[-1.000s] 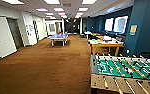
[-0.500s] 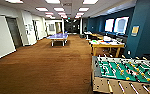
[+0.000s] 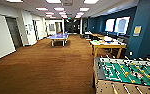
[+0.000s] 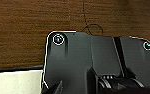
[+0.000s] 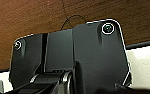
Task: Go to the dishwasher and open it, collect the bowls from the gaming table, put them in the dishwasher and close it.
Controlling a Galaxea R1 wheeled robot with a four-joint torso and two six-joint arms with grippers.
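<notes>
Scarcely anything is changing since the earlier frames: the whole head view is sliding a touch, which is the camera travelling with the robot, while the furniture is keeping its places.

Whether the fingers on either arm are apart or together I cannot tell. Under the left wrist, the robot's dark plate (image 4: pixel 91 62) is hanging over brown carpet (image 4: pixel 28 30), with a thin dark cable loop (image 4: pixel 92 28) lying on the carpet just past the plate and a white surface (image 4: pixel 16 80) showing beside it. Under the right wrist, the same brown pile is running past that arm's own plate.

Ahead of the fingers and to the right, the table-football table (image 3: pixel 126 72) is standing closest, its green field and rods facing up. The carpet is spreading wide and brown across the room. Farther on, on the same right side, the gaming table (image 3: pixel 108 45) is standing on yellow legs near the dark blue wall (image 3: pixel 148 30), its pale tabletop carrying small things too blurred to name. A yellow sign (image 3: pixel 137 30) is hanging on that wall, and its writing cannot be read. To the left, a white door (image 3: pixel 1 40) is sitting in the white wall. Deeper in, a blue table-tennis table (image 3: pixel 58 37) is standing mid-room, bright windows (image 3: pixel 116 25) are glowing beyond it on the right, and ceiling light panels (image 3: pixel 53 8) are receding overhead.
</notes>
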